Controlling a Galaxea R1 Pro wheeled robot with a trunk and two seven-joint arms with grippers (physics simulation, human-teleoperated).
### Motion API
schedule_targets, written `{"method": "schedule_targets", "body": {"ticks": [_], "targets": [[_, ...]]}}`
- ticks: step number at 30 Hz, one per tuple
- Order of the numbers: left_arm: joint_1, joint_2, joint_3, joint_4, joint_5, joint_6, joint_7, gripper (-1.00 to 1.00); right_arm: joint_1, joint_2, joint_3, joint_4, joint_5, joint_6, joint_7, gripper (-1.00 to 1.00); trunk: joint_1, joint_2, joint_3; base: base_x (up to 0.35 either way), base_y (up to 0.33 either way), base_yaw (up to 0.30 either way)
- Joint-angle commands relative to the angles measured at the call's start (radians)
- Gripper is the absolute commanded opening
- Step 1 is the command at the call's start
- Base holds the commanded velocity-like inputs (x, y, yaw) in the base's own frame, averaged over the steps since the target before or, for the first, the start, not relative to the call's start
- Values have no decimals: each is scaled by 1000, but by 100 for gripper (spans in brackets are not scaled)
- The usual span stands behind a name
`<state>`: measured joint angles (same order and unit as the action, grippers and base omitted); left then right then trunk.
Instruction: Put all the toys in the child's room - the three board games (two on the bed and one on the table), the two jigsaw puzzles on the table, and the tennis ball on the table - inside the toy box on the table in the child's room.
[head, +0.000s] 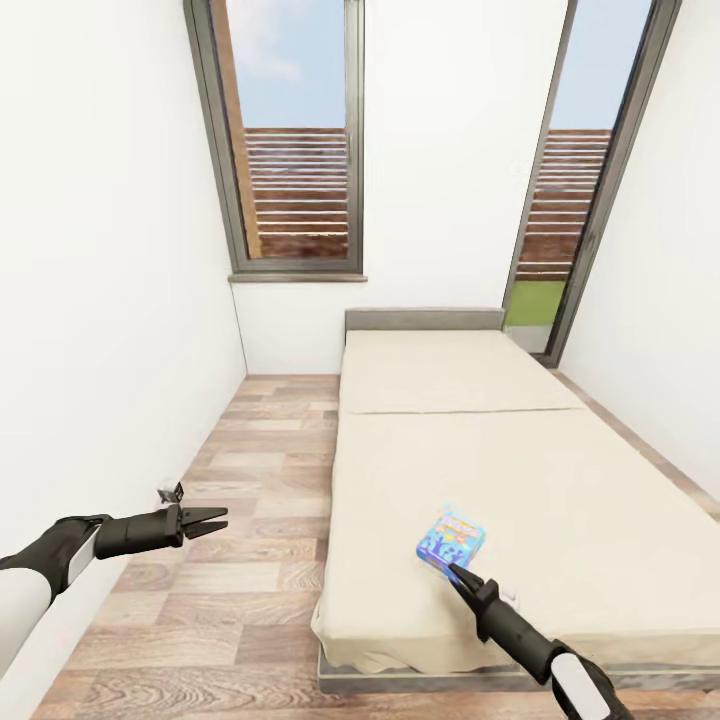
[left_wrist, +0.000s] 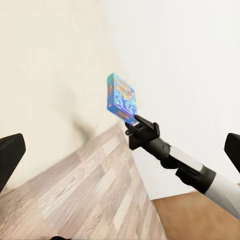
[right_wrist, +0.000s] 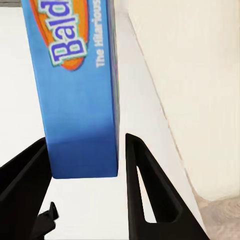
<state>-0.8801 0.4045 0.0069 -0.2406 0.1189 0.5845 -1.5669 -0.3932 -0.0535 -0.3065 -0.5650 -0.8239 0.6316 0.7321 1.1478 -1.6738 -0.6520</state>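
A small blue board game (head: 452, 538) with orange lettering is at the front of the beige bed (head: 520, 470), and my right gripper (head: 453, 569) is shut on its near edge. The right wrist view has the blue box (right_wrist: 80, 90) standing on edge between the two black fingers (right_wrist: 145, 190). From the left wrist view the box (left_wrist: 121, 97) looks tilted and held up at the tip of the right arm. My left gripper (head: 222, 518) hangs open over the wood floor to the left of the bed, holding nothing.
A white wall (head: 100, 300) runs close along the left. A strip of wood-plank floor (head: 260, 470) lies between that wall and the bed. A dark-framed window (head: 295, 140) and a tall glass door (head: 575, 170) are at the far end.
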Motion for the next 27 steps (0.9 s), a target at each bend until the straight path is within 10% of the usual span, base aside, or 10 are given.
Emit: {"method": "schedule_targets", "body": {"ticks": [1,27], "targets": [[0,0,0,0,-1,11,-4,100,0,0,9,-18,5,3,10,-100,-4,7,2,0,0,0],[-2,-1,-3,0,-1,11,-4,100,20,-12,30,-224,11,100,46,-100,-104,189,84,0,0,0]]}}
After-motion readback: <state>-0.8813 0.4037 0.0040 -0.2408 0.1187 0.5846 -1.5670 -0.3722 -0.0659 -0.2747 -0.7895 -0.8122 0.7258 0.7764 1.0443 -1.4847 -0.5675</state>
